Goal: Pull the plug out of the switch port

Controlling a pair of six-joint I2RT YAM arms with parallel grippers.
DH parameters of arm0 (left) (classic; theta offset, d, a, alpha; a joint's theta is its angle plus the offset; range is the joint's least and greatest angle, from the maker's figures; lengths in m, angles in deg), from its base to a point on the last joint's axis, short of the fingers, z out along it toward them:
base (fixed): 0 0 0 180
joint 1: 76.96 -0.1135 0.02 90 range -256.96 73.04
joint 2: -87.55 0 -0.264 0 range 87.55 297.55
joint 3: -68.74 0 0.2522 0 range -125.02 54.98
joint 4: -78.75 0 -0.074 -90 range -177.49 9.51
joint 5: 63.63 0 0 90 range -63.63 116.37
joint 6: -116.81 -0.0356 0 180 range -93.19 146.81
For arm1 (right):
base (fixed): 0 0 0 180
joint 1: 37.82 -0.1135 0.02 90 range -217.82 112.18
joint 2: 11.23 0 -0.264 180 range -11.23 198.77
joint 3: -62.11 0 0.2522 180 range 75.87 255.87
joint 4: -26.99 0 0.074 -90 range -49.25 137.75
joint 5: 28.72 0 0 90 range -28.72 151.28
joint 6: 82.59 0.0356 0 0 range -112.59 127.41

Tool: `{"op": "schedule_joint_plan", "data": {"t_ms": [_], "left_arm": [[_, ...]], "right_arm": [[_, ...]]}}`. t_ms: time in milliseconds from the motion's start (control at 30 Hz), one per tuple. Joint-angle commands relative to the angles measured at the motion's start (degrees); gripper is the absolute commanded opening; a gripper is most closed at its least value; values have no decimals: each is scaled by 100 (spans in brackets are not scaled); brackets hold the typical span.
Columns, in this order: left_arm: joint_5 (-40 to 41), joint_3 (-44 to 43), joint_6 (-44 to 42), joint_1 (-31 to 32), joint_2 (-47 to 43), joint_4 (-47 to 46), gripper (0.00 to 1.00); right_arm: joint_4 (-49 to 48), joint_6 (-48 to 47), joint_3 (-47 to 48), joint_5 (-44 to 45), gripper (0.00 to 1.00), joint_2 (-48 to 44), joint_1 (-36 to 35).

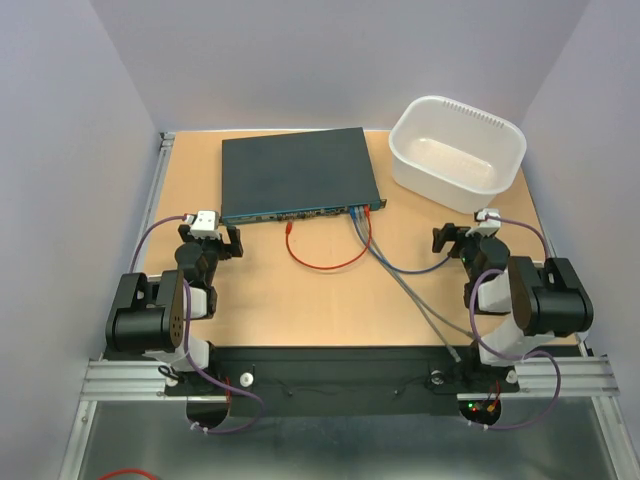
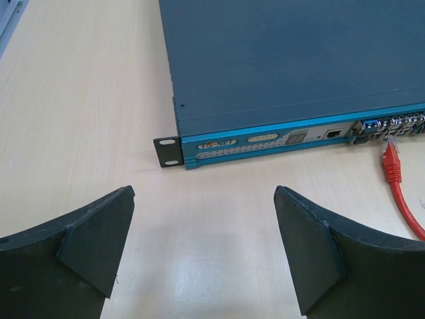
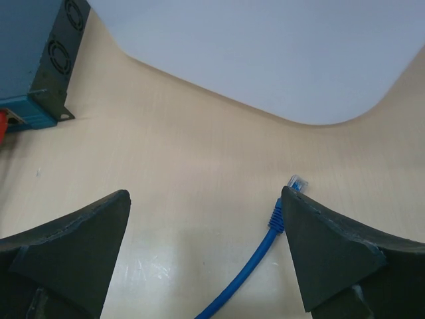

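Note:
The dark blue-grey switch (image 1: 295,175) lies flat at the back of the table, its socket row facing me. A red cable (image 1: 330,264) loops in front; one end (image 1: 365,211) sits in a socket at the right beside blue plugs (image 1: 354,212), the other red plug (image 2: 392,163) lies loose on the table by the sockets. My left gripper (image 1: 215,240) is open and empty, short of the switch's left front corner (image 2: 174,149). My right gripper (image 1: 458,240) is open and empty; a loose blue plug (image 3: 295,183) lies beside its right finger (image 3: 319,252).
A white plastic tub (image 1: 458,150) stands at the back right, close beyond my right gripper (image 3: 204,193). Grey and blue cables (image 1: 420,300) run from the switch's right sockets toward the front edge. Grey walls enclose the table.

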Motion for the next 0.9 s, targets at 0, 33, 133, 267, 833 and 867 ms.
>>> {"op": "schedule_joint_plan", "data": {"t_ms": [0, 33, 133, 267, 833, 867], "left_arm": [[-44, -147, -93, 32, -178, -1858, 99], [-44, -165, -111, 41, -169, -1771, 99], [139, -208, -15, 59, -413, -1796, 99], [274, -2033, -92, 50, -1091, 2437, 90], [176, -6605, -1113, 2027, 1174, 6465, 75], [184, -6790, -1017, 2054, 1498, 6535, 75]], "right_arm": [[230, -7, 63, 159, 100, -845, -45], [406, 11, 28, 220, 100, -1073, -45], [1364, 552, 80, 222, 100, -2268, -45], [2347, 1406, 604, -814, 97, -3035, -45], [3572, 4414, 2426, -1440, 68, -410, -1583], [3485, 4475, 2601, -1466, 67, -190, -1583]]}}
